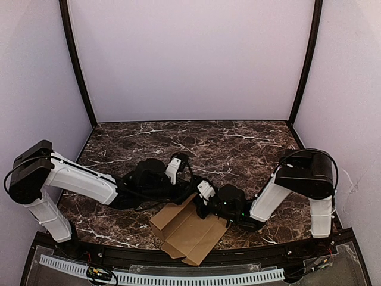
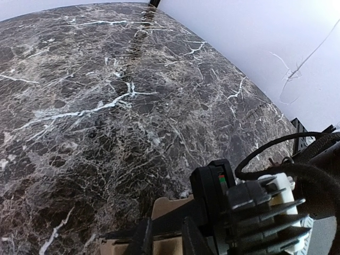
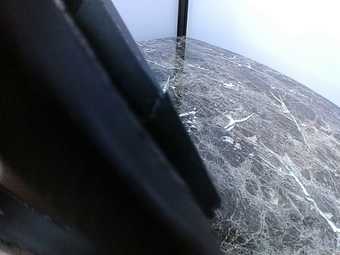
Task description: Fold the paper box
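Paper box position: partly folded brown sheet (image 1: 189, 233), left side standing up, flaps spread, on the desk (image 1: 238, 143) at its near edge, between the two arm bases.
Contact zone: far right corner of the sheet, where both grippers meet.
Left gripper (image 1: 189, 189): reaches that corner from the left. Fingers (image 2: 142, 240) close together at the bottom of the left wrist view, cardboard just beyond them. Open or clamped: slightly open.
Right gripper (image 1: 202, 202): at the same corner from the right, closed. Pinch on the cardboard: cannot tell, as a dark blurred body blocks the right wrist view.
Risk, collision: likely if either arm shifts sideways. Cause: the two grippers nearly touching.
Risk, sheet sliding off the desk: likely on any pull toward the bases. Cause: near flaps lying at the edge.
Risk, flap springing flat: likely on release before the crease sets. Cause: stiff cardboard.
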Controlling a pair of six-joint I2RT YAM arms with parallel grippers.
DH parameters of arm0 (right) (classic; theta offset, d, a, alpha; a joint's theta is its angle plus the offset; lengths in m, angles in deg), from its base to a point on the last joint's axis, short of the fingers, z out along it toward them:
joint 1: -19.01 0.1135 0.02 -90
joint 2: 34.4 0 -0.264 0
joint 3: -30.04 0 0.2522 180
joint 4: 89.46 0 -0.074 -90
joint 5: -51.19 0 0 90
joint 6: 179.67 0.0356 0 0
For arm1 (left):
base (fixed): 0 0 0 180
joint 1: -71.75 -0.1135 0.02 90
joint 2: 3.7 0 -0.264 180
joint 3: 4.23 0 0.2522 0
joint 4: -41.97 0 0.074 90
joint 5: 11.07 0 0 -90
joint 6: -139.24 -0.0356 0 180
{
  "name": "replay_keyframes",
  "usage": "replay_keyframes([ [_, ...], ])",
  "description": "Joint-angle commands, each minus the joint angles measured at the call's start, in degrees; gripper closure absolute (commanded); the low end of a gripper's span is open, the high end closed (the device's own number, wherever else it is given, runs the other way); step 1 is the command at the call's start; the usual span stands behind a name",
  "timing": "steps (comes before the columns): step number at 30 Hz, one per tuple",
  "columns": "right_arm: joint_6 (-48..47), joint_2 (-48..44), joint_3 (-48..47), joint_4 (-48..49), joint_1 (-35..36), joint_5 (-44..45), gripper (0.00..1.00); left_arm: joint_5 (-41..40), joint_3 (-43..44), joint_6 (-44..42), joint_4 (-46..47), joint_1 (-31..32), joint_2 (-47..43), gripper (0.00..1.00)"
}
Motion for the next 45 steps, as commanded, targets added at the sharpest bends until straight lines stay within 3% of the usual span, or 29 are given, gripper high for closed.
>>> replay_keyframes([
  [1, 0.2, 1.0, -0.1, 1.8, 0.1, -0.5, 1.00, -5.1, -1.4, -1.8, -7.8, 0.0, -5.4, 0.77],
  [6, 0.1, 1.0, -0.4, 1.6, 0.2, -0.7, 1.00, -6.0, -2.8, -2.0, -9.4, -0.1, -7.5, 0.74],
  [11, 0.2, 0.9, -0.4, 1.1, 0.3, -0.7, 1.00, -5.5, -3.7, -1.2, -8.7, 0.0, -6.1, 0.78],
  [20, 0.3, 0.3, -0.5, -0.5, 0.4, -0.5, 0.99, -3.9, -3.4, -0.6, -6.1, 0.0, -0.2, 0.97],
  [25, 0.2, -0.3, 0.3, -0.4, 0.7, -0.1, 0.81, -5.5, -4.2, -0.5, -6.5, 0.0, 0.2, 0.99],
  [30, 0.0, -2.6, 1.5, -0.9, 1.1, 0.6, 0.70, -6.2, -4.7, -0.8, -7.1, 0.0, -0.8, 0.99],
  [45, -0.2, -14.0, 9.3, -6.9, 1.4, 2.1, 0.50, -7.9, -5.0, -2.8, -9.1, -0.1, -4.5, 0.99],
])
